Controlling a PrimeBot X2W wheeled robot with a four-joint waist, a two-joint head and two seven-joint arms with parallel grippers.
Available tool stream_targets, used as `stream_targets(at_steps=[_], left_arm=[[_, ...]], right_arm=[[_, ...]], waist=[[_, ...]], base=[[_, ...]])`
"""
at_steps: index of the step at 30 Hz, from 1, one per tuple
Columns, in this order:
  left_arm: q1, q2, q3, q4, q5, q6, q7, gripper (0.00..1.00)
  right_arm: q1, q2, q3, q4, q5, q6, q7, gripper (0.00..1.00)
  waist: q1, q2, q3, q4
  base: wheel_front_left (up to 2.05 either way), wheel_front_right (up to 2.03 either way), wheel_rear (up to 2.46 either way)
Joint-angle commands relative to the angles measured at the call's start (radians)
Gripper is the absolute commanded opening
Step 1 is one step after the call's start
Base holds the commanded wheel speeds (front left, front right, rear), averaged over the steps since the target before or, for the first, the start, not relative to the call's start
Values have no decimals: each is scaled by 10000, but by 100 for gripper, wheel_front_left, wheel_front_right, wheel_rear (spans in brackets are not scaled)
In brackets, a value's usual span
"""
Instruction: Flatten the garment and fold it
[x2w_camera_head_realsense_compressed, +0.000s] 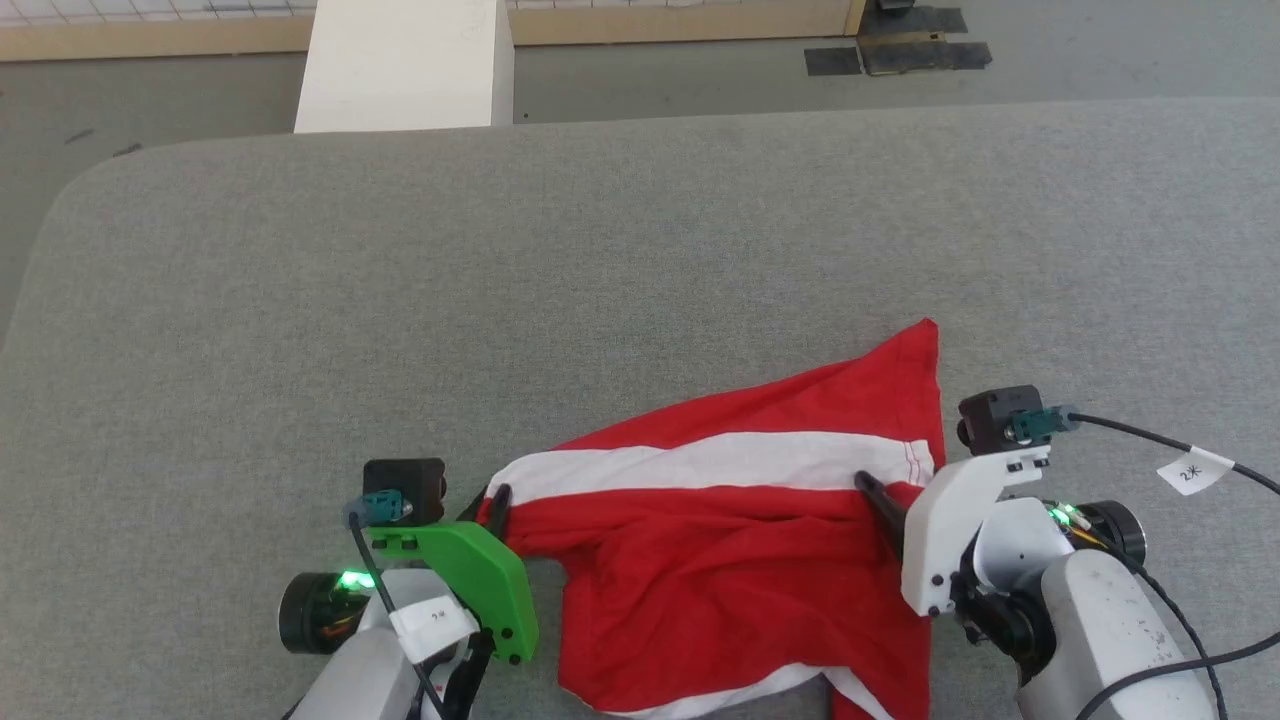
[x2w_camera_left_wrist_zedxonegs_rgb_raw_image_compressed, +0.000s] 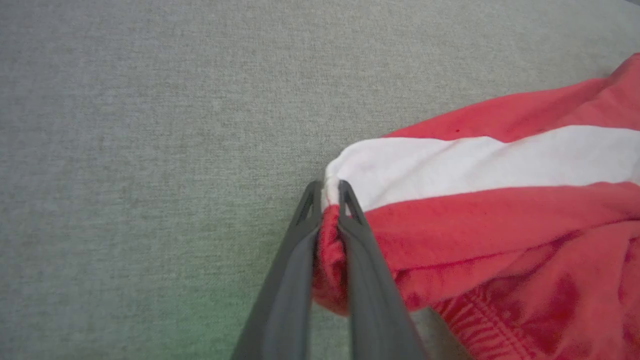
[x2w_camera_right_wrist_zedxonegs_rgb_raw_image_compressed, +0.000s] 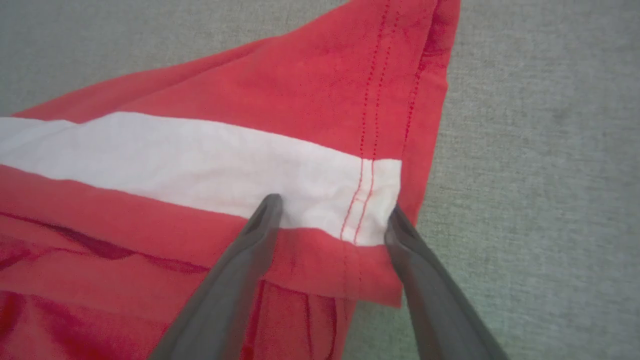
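Grey woven cloth covers the table (x2w_camera_head_realsense_compressed: 640, 250), and on it lies the garment (x2w_camera_head_realsense_compressed: 720, 590), rumpled red shorts with a broad white stripe (x2w_camera_head_realsense_compressed: 720, 462) running across them from left to right. At the stripe's left end the left gripper (x2w_camera_left_wrist_zedxonegs_rgb_raw_image_compressed: 327, 192) is closed tight on the cloth, with a fold of red and white fabric pinched between its two dark fingers (x2w_camera_left_wrist_zedxonegs_rgb_raw_image_compressed: 295, 265). At the stripe's right end, where two rows of red stitching (x2w_camera_right_wrist_zedxonegs_rgb_raw_image_compressed: 362, 200) cross it, the right gripper (x2w_camera_right_wrist_zedxonegs_rgb_raw_image_compressed: 332, 215) stands wide open and holds nothing. One fingertip sits over the stripe's lower border, the other just off the stripe's end at the hem's edge. Whether those tips press the fabric I cannot tell. Above the stripe a red corner (x2w_camera_head_realsense_compressed: 925, 345) points away from the robot. Below the stripe the red cloth is creased and bunched, ending in white trim (x2w_camera_head_realsense_compressed: 760, 690).
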Motion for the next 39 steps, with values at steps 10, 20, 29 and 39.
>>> stream_targets(at_steps=[10, 20, 29, 39], left_arm=[[-78, 111, 111, -29, -248, 90, -245, 0], [375, -42, 602, -834, -603, -243, -2061, 0], [-500, 36, 943, -1856, -1818, -1407, -1848, 0], [-4772, 80, 1818, -884, -2729, -2084, -1206, 0]], right_arm=[[10, -1, 19, -504, 0, -15, -849, 0], [1572, -1, -692, -2659, -32, -15, -1737, 0], [1304, -1, -526, -4229, -507, -15, -927, 0], [-2935, -496, 294, -3195, -587, -15, -395, 0]], waist=[[0, 0, -234, -73], [0, 0, -1078, -185], [0, 0, -976, -425], [0, 0, 695, -539]], base=[[0, 0, 0], [0, 0, 0], [0, 0, 0], [0, 0, 0]])
